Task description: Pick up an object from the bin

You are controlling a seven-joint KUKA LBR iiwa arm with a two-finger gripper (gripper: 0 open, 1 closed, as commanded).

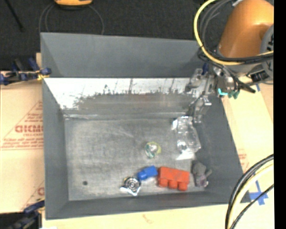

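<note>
My gripper (199, 99) hangs over the bin's right side, near the back wall. Just below it, on the bin floor, is a clear, glassy plastic thing (187, 138); I cannot tell whether the gripper touches it. A small round greenish-yellow ball (152, 149) lies to the left of the clear thing. Nearer the front wall lies a red toy block (173, 178), with a small grey-purple lump (200, 173) to its right.
A blue piece (147, 173) and a shiny silver metal piece (131, 186) lie left of the red block along the front wall. The arm with its orange dome and cables stands over the bin's right rim.
</note>
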